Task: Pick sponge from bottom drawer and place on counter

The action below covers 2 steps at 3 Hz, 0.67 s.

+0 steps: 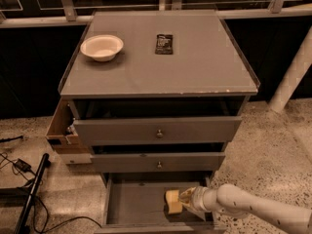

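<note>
The pale yellow sponge point(172, 202) lies on the floor of the open bottom drawer point(131, 204), toward its right side. My gripper point(184, 199) reaches in from the lower right on a white arm, and its tip is right against the sponge's right edge. The grey counter point(161, 69) is the flat top of the cabinet above.
A white bowl point(101, 47) and a black packet point(164, 44) sit at the back of the counter. Two knobbed drawers point(158, 130) stand partly open above the bottom drawer. A cardboard box point(62, 130) is at the cabinet's left. Cables and a black pole point(30, 195) lie on the floor.
</note>
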Tool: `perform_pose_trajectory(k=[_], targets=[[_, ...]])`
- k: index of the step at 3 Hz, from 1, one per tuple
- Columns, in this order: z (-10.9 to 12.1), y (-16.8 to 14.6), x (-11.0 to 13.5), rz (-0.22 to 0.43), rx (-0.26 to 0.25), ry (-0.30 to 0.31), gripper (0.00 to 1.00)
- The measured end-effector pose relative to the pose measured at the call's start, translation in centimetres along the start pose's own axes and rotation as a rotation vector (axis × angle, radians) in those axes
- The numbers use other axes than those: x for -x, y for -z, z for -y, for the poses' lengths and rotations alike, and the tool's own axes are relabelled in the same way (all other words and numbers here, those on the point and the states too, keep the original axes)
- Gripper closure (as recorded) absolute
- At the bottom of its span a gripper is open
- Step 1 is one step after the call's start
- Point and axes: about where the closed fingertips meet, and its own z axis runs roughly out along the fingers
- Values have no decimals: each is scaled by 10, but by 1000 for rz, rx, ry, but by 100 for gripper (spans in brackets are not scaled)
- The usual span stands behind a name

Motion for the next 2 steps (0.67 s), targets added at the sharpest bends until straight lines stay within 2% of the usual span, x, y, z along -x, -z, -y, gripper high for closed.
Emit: perform_pose_trajectory(k=[1,2], targets=[[10,-15,-25,29,-26,35,3],[19,-29,-42,65,-40,42,0]])
